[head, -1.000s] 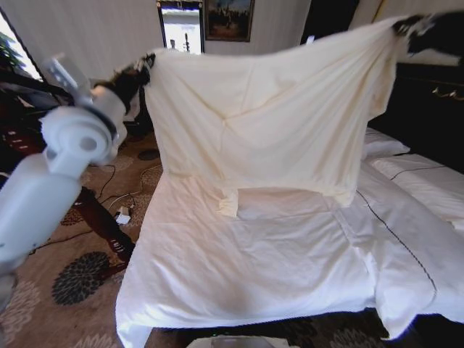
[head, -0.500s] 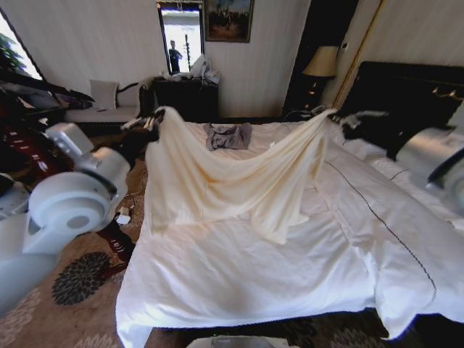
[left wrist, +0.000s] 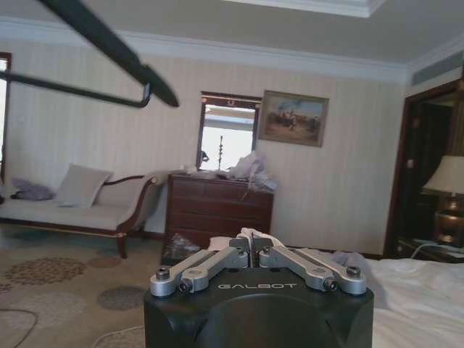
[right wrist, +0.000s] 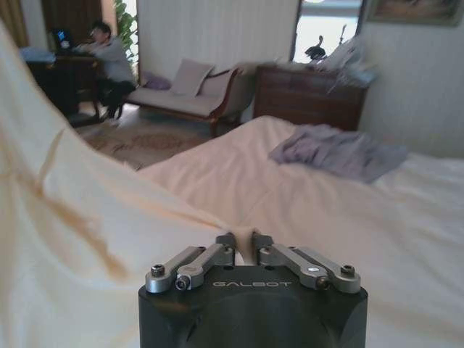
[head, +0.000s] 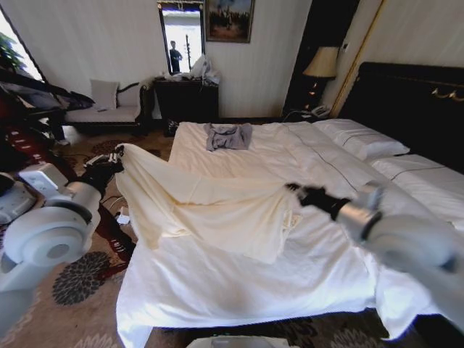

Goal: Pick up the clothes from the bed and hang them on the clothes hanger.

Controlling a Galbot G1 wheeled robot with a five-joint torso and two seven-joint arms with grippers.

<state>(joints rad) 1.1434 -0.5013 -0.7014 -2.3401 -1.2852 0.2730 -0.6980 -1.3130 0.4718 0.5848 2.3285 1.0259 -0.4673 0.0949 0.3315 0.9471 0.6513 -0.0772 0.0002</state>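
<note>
On the wide bed with plain white sheets (head: 239, 283) the large cream-yellow garment of thin soft fabric (head: 210, 210) hangs like a low bridge between the two arms. One end is over the bed's left edge, the middle sags onto the sheet, and the other end is near the centre of the mattress. The left gripper (head: 116, 156) is beside the bed above the carpet; its fingers are pressed together on a fold of the cloth. The right gripper (head: 296, 190) is over the mattress and is starting to open at the other corner.

I think the thin fabric could slip out of one pinch if the arms pull apart too much, and the sagging part could drag on the sheet.

The room has a patterned carpet (head: 87, 279) and a dark wooden dresser (head: 185, 98) at the striped wall. A small blue-grey garment (head: 228, 135) lies near the far end of the bed. The thin black hanger bar (left wrist: 109, 45) shows in the left wrist view, well apart from the cloth.
</note>
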